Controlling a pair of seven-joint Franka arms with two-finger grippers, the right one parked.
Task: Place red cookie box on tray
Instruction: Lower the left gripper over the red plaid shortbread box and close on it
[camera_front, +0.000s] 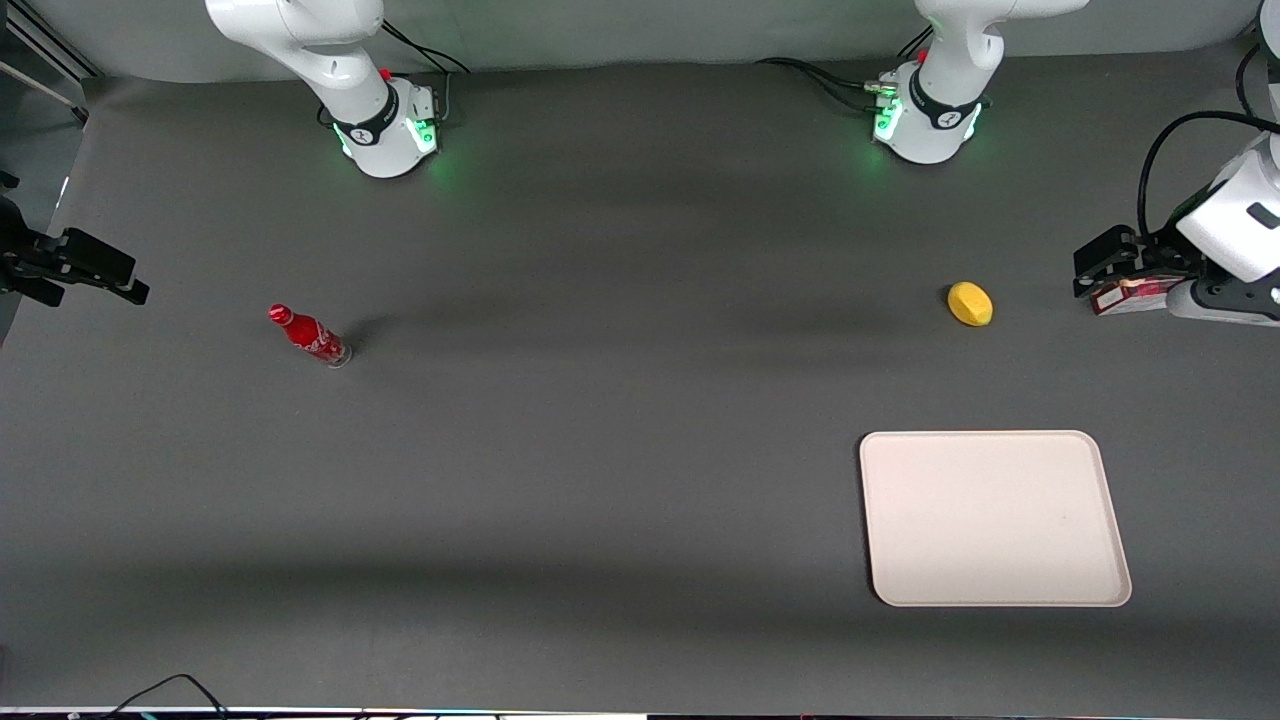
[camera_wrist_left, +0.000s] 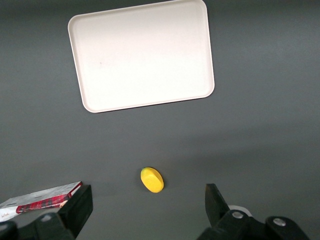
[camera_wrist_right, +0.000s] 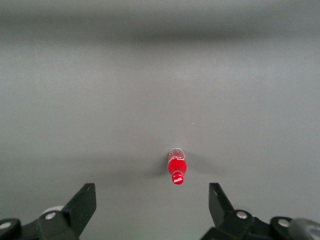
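Your gripper (camera_front: 1105, 268) hangs released just above the red cookie box (camera_front: 1135, 296), whose long axis runs under the fingers, with the tray (camera_front: 995, 518) well apart.

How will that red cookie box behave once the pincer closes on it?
The red cookie box looks like a long, thin carton, so probably light and crushable. Gripped off-centre, it may droop or twist. The open pincer hangs above the box, with the tray bare.
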